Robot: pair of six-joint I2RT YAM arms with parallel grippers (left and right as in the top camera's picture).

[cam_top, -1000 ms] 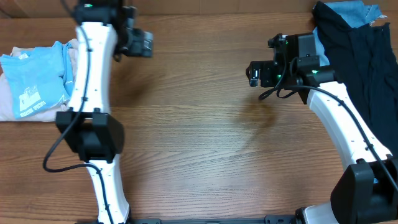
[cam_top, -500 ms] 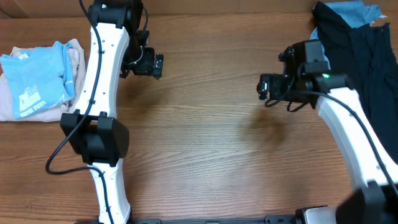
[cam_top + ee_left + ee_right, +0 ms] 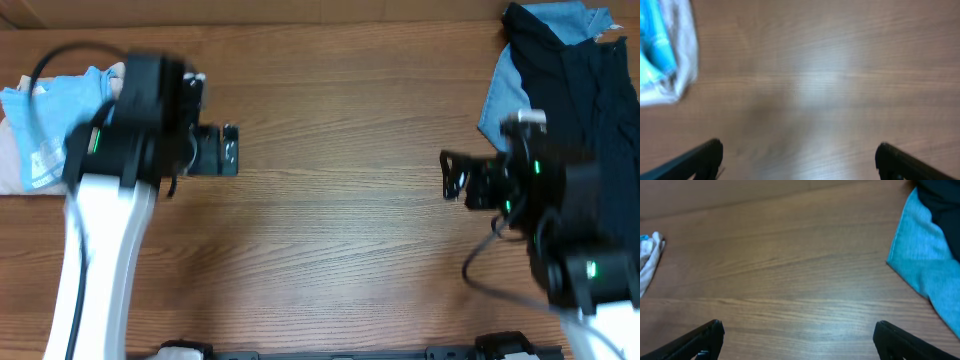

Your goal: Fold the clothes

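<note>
The sky-blue T-shirt (image 3: pixel 45 125) lies folded at the table's far left, partly hidden by my left arm. It also shows in the left wrist view (image 3: pixel 655 45) at the top left corner. My left gripper (image 3: pixel 228 150) is open and empty over bare wood to the right of the shirt; the left wrist view (image 3: pixel 799 152) shows its fingers wide apart. My right gripper (image 3: pixel 450 182) is open and empty over bare wood at mid right, its fingers wide apart in the right wrist view (image 3: pixel 797 330).
Beige trousers (image 3: pixel 12 160) lie under the T-shirt, their edge showing in the left wrist view (image 3: pixel 685 65). A black garment (image 3: pixel 580 90) and a denim-blue one (image 3: pixel 497 100) are heaped at the back right; the blue one shows in the right wrist view (image 3: pixel 925 265).
Both arms have drawn back toward the table's front edge. The left arm now covers part of the T-shirt; the right gripper has moved down and right, nearer the dark garments.
</note>
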